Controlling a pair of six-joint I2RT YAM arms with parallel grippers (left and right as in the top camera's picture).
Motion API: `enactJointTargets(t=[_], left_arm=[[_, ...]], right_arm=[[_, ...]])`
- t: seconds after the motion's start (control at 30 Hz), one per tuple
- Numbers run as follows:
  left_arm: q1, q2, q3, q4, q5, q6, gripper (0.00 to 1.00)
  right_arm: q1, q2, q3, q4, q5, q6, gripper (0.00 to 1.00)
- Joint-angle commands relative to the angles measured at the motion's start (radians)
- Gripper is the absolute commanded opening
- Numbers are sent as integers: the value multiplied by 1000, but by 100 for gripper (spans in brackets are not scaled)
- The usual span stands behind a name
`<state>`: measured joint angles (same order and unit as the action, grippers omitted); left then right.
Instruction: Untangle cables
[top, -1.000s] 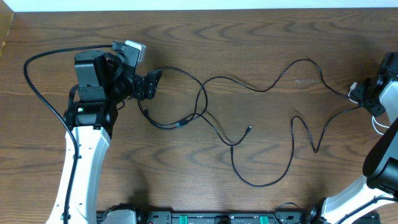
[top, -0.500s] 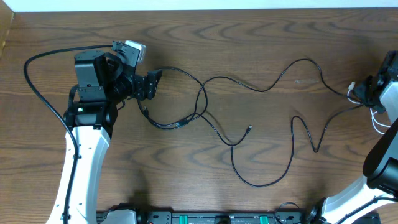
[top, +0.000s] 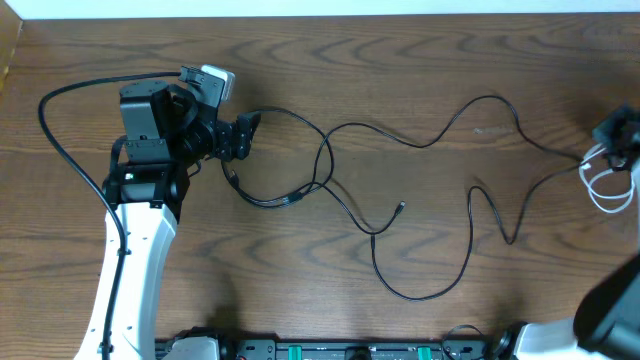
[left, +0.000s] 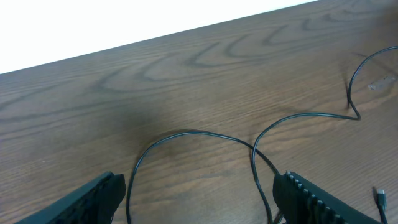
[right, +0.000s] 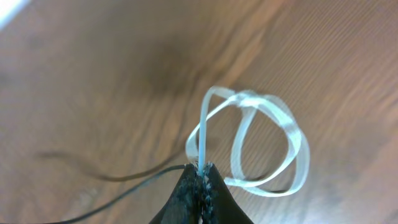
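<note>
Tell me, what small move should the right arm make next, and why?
Probably ease the white cable rightward, away from the black cable. The right end effector is shut on a white strand, and the black cable runs right up to the grip.

- Left arm (top: 125, 270): a long white shell, with black joint blocks (top: 150, 125) between it and the fingers.
- Left gripper (top: 241, 137): 2 black fingers (left: 329, 199), 1 with a ridged inner edge.
- A thick black wire (top: 100, 83) loops out behind those fingers.
- A silver-grey camera block (top: 208, 82) sits just behind them.
- Right gripper (right: 200, 174): black, with rough, grainy finger faces.
</note>
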<state>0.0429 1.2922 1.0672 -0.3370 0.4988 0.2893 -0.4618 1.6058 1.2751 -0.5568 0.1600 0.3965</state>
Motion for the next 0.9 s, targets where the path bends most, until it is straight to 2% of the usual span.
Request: enactJointTargets(t=[0.0,0.2,0.37,0.63,0.87], left_arm=[[0,-6,3,-3,13,5,81],[0,-6,3,-3,13,5,81],[0,-6,3,-3,13,5,81],[0,-6,3,-3,13,5,81],[0,-6,3,-6,13,5,81]], right_arm=[[-24,-92,17,12,157,-21,1],[-92,-122,17,15,368,-16,1],[-196,-96,17,16,397,10,1],[-359,-18,17,7,222,14,1],[-388,66,17,50,114,-55,1]])
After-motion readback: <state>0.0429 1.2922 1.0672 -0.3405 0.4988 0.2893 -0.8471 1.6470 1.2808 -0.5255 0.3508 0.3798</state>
